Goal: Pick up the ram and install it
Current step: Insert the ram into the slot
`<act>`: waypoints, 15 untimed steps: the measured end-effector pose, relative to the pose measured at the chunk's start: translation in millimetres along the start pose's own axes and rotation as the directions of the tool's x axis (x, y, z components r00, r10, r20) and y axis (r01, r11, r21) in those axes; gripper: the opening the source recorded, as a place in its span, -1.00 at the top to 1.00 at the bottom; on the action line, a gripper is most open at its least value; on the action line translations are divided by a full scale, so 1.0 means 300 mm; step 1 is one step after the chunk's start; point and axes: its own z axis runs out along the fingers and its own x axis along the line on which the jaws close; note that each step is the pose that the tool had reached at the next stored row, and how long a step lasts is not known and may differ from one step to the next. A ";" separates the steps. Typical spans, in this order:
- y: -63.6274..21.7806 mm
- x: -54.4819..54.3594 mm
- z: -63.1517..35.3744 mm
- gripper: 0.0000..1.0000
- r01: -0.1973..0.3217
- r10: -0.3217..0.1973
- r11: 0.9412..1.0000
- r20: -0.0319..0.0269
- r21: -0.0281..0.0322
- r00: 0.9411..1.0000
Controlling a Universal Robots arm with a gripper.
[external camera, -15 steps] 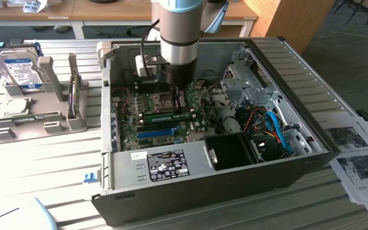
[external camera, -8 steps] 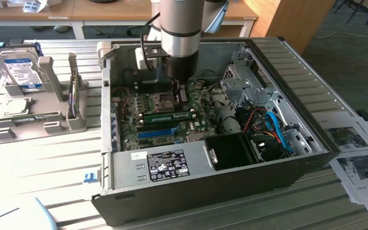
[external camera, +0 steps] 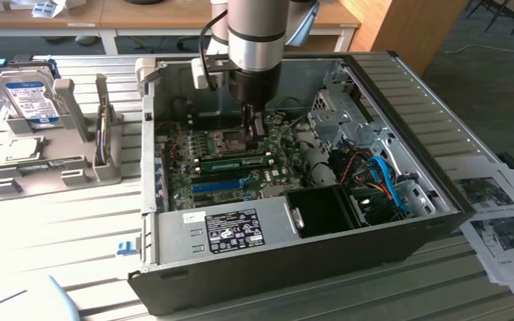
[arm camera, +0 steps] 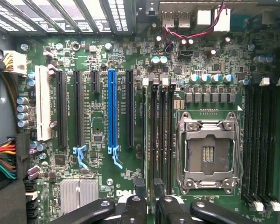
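We see a slatted tabletop [external camera: 61, 221] bearing the computer case [external camera: 417, 93], desks [external camera: 150, 17] behind; inside it, fingers [arm camera: 135, 207] nearly closed near the ram [external camera: 235, 162].

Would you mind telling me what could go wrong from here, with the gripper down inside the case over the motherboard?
1. The gripper hangs close beside the empty CPU socket; a sideways drift might knock its exposed contacts.
2. The ram stands upright next to that socket; whether it is fully seated cannot be told, so uneven pressing might tilt it.
3. Small capacitors crowd the end of the memory slots and could be clipped.
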 end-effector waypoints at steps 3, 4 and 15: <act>-0.007 0.000 -0.002 0.63 0.000 0.000 1.000 0.000 -0.006 1.000; -0.010 0.000 -0.002 0.63 0.000 0.000 1.000 0.000 -0.007 1.000; -0.041 -0.001 -0.005 0.63 0.000 0.000 0.999 -0.001 -0.034 1.000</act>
